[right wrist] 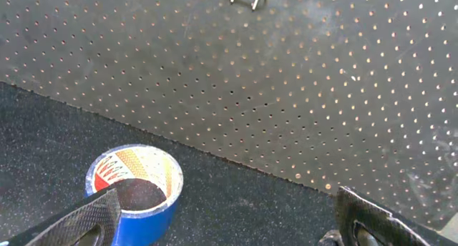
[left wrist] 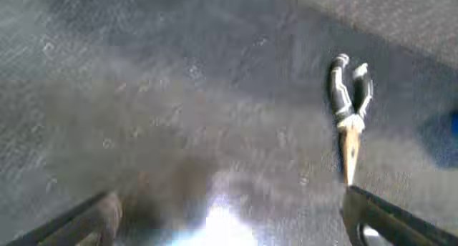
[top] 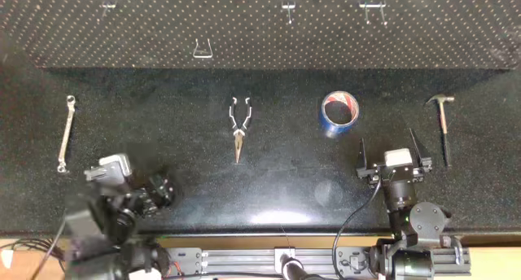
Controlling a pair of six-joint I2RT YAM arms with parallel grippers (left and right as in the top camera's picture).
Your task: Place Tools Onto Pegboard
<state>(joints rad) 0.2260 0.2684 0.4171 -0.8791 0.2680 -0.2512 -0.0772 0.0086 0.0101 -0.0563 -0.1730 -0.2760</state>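
Blue tape roll (right wrist: 136, 185) stands on the dark mat (right wrist: 243, 207); pegboard (right wrist: 286, 81) beyond it.

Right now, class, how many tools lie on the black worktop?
4: silver metal wrench far left, black-handled pointed pliers centre, blue tape roll right of them, metal-headed hammer far right.

The bench (top: 163, 125) is black, speckled and rough, matt but for one glare patch. The perforated pegboard (top: 244, 19) looks matt. The wrench (top: 65, 135) and wire hook (top: 203, 50) are bright metal. The pliers (top: 239, 127) have rubbery grips. The tape roll (top: 339, 113) is glossy. The fingers (right wrist: 86, 217) of the right tool (right wrist: 227, 224) show a woven composite texture.
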